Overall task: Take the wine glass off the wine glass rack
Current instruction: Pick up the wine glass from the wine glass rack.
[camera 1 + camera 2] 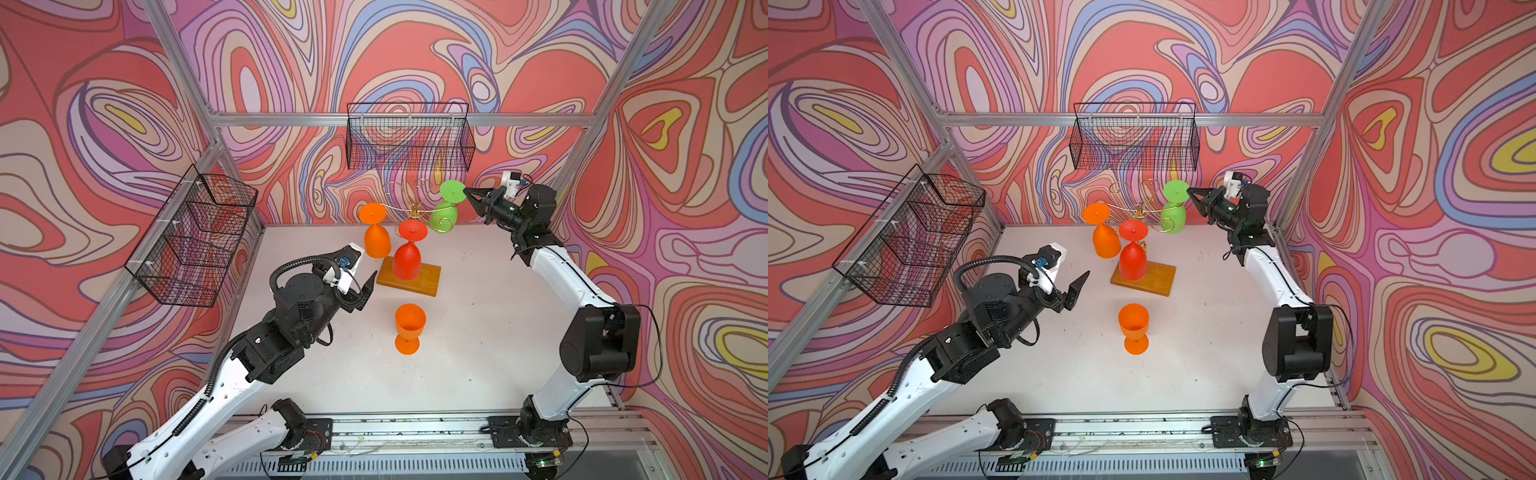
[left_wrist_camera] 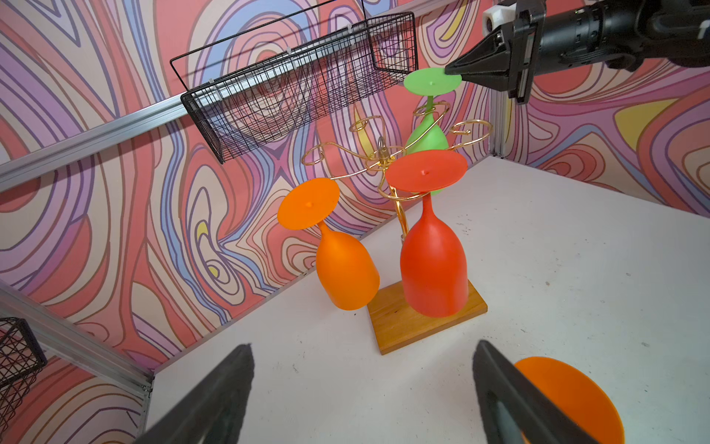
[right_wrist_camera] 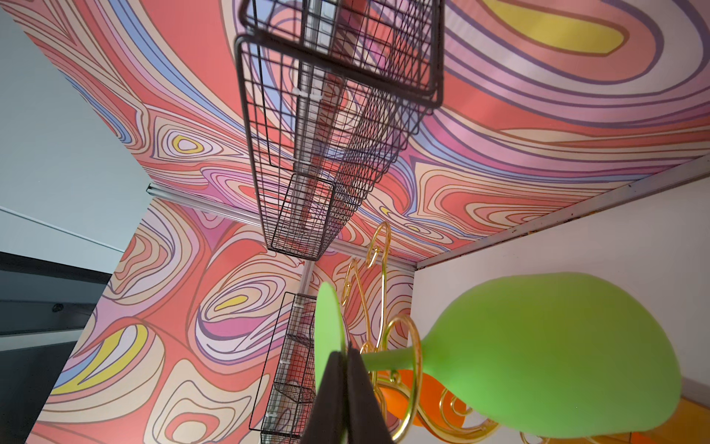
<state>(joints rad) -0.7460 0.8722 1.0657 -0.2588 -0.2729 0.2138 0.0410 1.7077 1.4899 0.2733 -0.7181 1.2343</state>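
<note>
The right gripper [image 3: 345, 355] is clamped on the edge of the green glass [image 3: 545, 357], at its round foot, with both fingers pressed together over the disc. The green glass hangs bowl-down and tilted just below the gripper. Its stem is threaded through a spiral arm of the rack [image 1: 415, 210].

Further from that gripper, toward the left arm, the rack holds two more upside-down glasses. A red glass [image 1: 407, 259] hangs over the wooden base, and an orange glass [image 1: 377, 241] hangs past the base's edge.

The left gripper [image 2: 363, 369] hovers with its fingers wide apart, pointed at the rack's base just ahead. Beside it, a second orange glass [image 1: 409, 326] stands upright on the table [image 1: 478, 353].

A black wire back basket [image 1: 409, 137] hangs on the wall above the right gripper. A side basket [image 1: 195, 237] hangs on the wall beside the left gripper.
</note>
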